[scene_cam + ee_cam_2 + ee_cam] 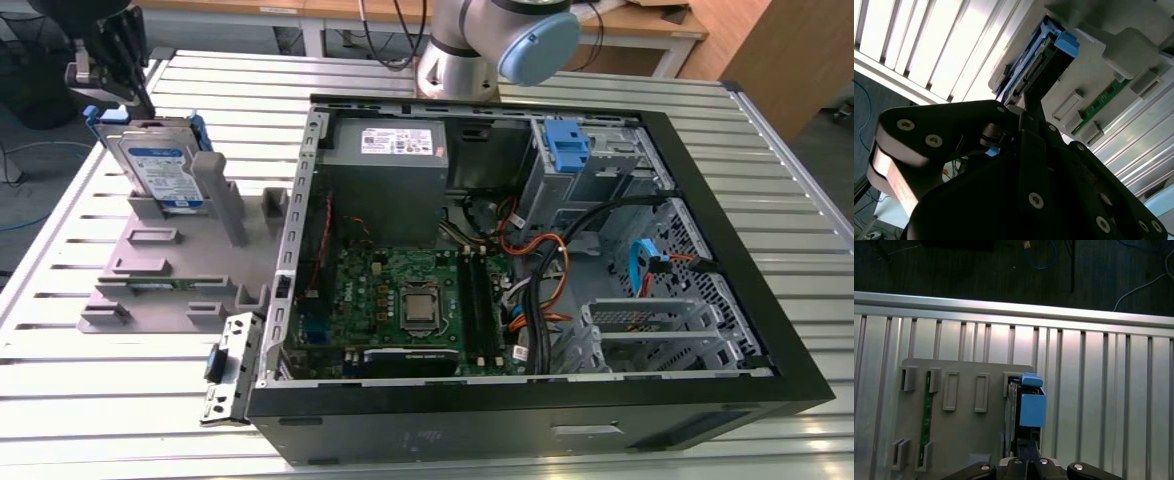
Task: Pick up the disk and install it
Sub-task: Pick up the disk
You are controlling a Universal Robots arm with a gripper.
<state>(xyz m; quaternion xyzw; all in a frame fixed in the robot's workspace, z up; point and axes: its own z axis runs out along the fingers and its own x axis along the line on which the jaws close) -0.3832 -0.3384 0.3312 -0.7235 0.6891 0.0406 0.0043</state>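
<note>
Disk pos: the disk [160, 165] stands on its edge in a slot of the grey holder [160, 260], at the exterior view's left and outside the computer case [747, 300].
Gripper pos: the gripper [134, 92] hangs just above the disk's top edge. Contact cannot be told.
Gripper state: looks clenched in the first wrist view [1026, 445], w/ nothing held.
Direction: the disk [1014, 410] lies directly under the gripper, thin edge facing it.
Long axis: approx. upright, flat label face toward the exterior camera.
Case vs. gripper: well apart, to the exterior view's right.
Stage: judged not yet picked up.
</note>
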